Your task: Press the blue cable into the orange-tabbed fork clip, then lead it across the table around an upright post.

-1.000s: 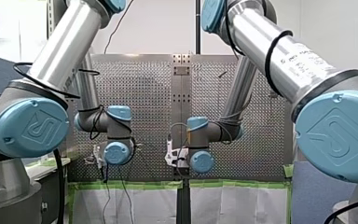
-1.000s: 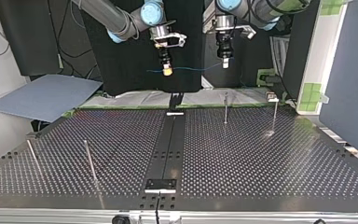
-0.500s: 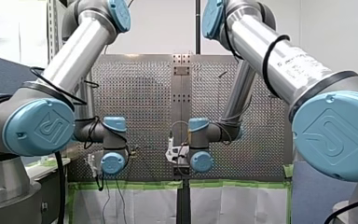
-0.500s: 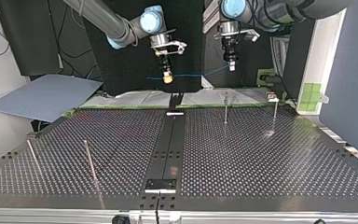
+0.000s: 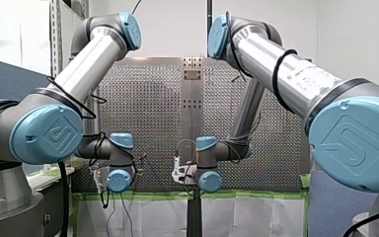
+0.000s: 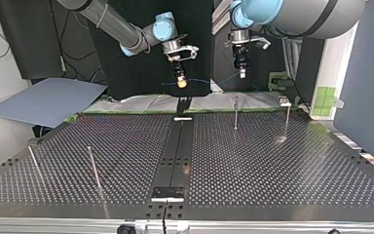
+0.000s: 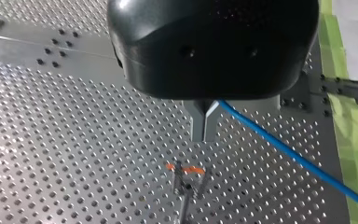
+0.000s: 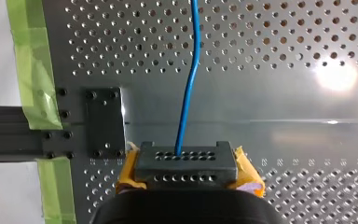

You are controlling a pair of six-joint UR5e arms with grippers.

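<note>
The blue cable [image 6: 208, 81] hangs taut in the air between my two grippers, beyond the table's far edge in the top view. My left gripper [image 7: 204, 134] has its metal fingers shut on the blue cable [image 7: 298, 161], which runs away to one side. Just ahead of those fingers stands the orange-tabbed fork clip [image 7: 185, 173] on the perforated plate. My right gripper [image 8: 179, 155], with yellow pads, is shut on a dark block with holes, from which the blue cable [image 8: 190, 74] leads straight ahead. In the top view my left gripper [image 6: 242, 73] is at the right and my right gripper [image 6: 180, 83] at the left.
Thin upright posts stand on the perforated table [image 6: 272, 175]: one post [image 6: 235, 113] under my left gripper, another post [image 6: 287, 121] further right, and two more posts [image 6: 94, 168] at the near left. Green tape [image 8: 28, 60] edges the plate.
Both arms have come lower, and both grippers have shifted a little to the top view's right. The cable has stayed gripped at both ends.
</note>
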